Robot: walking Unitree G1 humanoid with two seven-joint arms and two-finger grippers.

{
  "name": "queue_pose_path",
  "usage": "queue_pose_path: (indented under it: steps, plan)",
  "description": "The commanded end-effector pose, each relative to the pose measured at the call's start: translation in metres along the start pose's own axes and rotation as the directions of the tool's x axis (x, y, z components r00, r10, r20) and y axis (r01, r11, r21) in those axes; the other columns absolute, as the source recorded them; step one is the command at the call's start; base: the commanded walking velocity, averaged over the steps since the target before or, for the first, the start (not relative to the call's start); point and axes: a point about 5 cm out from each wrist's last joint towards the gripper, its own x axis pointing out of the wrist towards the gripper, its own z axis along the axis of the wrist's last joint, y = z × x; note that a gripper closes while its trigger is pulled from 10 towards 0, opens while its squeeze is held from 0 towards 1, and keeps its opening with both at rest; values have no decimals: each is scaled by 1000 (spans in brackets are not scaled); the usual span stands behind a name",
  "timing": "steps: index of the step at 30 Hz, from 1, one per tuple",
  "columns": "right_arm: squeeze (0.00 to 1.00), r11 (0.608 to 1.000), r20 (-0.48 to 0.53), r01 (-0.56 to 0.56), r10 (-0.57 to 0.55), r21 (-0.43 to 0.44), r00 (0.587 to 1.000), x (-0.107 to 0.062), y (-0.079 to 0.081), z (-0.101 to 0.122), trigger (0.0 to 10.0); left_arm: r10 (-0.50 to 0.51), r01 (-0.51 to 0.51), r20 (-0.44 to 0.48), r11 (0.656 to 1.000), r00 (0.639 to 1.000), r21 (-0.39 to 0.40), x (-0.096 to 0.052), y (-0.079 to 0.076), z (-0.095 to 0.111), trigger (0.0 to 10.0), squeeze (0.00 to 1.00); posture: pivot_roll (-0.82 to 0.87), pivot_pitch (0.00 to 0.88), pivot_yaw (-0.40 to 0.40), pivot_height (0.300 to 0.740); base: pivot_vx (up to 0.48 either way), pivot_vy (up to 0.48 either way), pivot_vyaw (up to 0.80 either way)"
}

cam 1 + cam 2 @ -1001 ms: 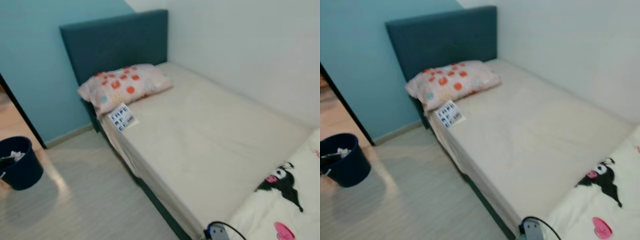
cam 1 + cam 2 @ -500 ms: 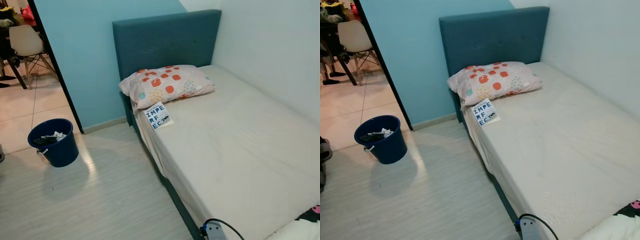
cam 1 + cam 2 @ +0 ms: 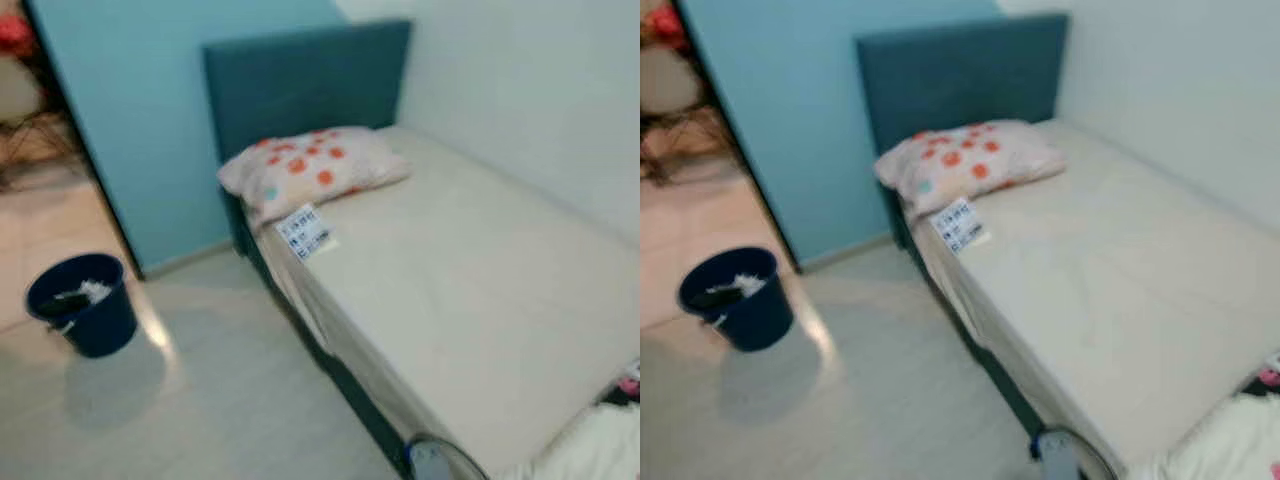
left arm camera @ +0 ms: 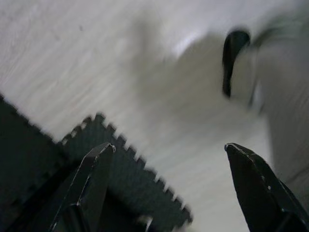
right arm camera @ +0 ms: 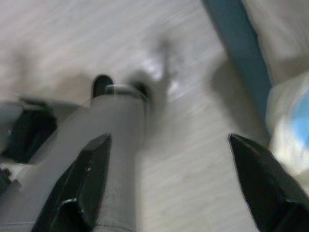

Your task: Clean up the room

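A card (image 3: 305,232) lies on the bed (image 3: 470,300) just below the pillow (image 3: 310,170); a bucket (image 3: 80,303) stands on the floor well apart. Left gripper (image 4: 169,179) and right gripper (image 5: 169,181) hang with fingers apart.

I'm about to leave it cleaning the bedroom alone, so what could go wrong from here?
Two risks, judged from these blurred pictures. The dark blue round bucket holding scraps stands on the pale floor near the doorway; a wide turn could knock it over. The small white card with dark lettering lies at the beige mattress edge, just below the orange-spotted pillow, and a clumsy reach could push it off.
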Motion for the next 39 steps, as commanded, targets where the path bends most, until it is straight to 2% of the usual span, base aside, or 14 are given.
queue_pose_path:
  steps: [1, 11, 17, 23, 26, 39]
  plan:
    - [0, 1000, -12, 12, -12, -10, 1000, 0, -3, -2, 10000, -12, 13, -37, 1000, 999, 6, -1, -4, -12, 10000, 0, 1, 74, -20, 740, -240, 412, 0]
    - [0, 1000, -16, 13, -13, -16, 1000, 0, -4, -3, 10000, -14, 14, -37, 1000, 999, 7, -1, -4, -12, 10000, 0, 0, 72, -20, 740, -145, 348, 0]
    - [0, 1000, -15, 10, -10, -22, 1000, 0, -4, -3, 10000, -29, 29, -25, 999, 999, 12, -1, -5, -11, 10000, 0, 1, 65, -20, 740, 0, 0, 0]
    - [0, 999, -16, 7, -8, -32, 1000, 0, -4, -3, 10000, -51, 53, -27, 997, 998, 63, -1, -6, -10, 10000, 0, 3, 54, -23, 740, 0, -231, 0]
    - [0, 999, -16, 7, -8, -33, 1000, 0, -4, -3, 10000, -40, 41, -21, 998, 999, 48, -1, -5, -10, 10000, 0, 1, 56, -22, 740, 0, -480, 0]
    - [0, 999, -19, 7, -8, -34, 1000, 0, -4, -3, 10000, -37, 38, -30, 998, 999, 39, -1, -5, -11, 10000, 0, 2, 71, -22, 740, 0, 0, 0]
